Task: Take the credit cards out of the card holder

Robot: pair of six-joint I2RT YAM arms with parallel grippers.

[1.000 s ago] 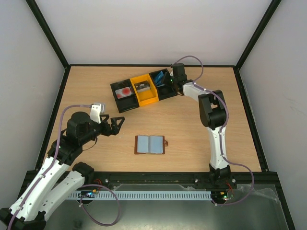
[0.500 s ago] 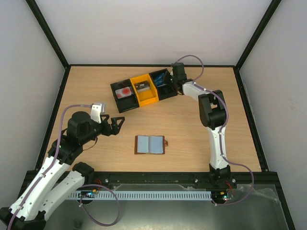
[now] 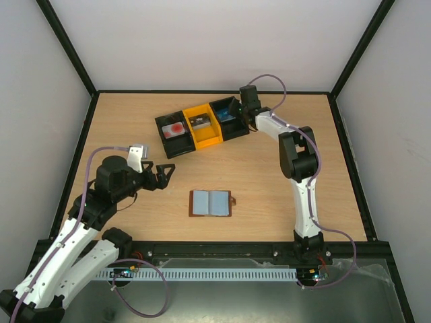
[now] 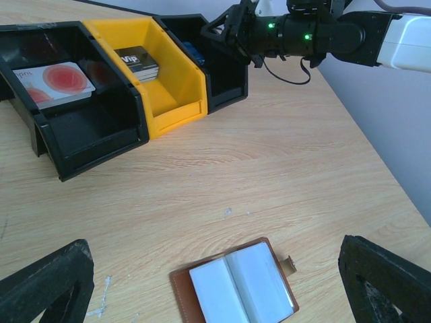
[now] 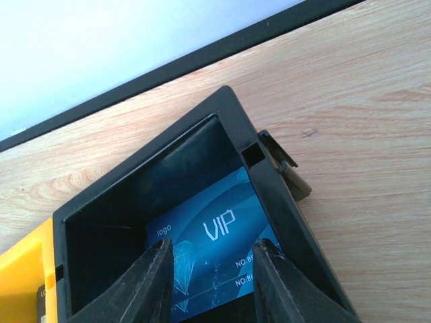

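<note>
The card holder [image 3: 211, 203] lies open on the table, brown with blue-grey pockets and no card showing in them; it also shows in the left wrist view [image 4: 236, 286]. A whitish card with a red round mark [image 3: 176, 128] lies in the tray's left black compartment [image 4: 54, 79]. A black card [image 4: 138, 62] lies in the yellow compartment. A blue VIP card [image 5: 215, 232] lies flat in the right black compartment. My right gripper [image 5: 212, 276] is open just above the blue card [image 3: 226, 117]. My left gripper [image 3: 163, 176] is open and empty, left of the holder.
The black-and-yellow three-part tray [image 3: 214, 138] stands at the back centre, with its front walls towards me in the left wrist view [image 4: 87, 151]. Black frame rails run along the table's edges [image 3: 84, 141]. Bare wood lies between tray and holder.
My right gripper has drawn back a little from the tray's right compartment, and the blue card now lies uncovered in it. The left arm and the holder have not moved.
</note>
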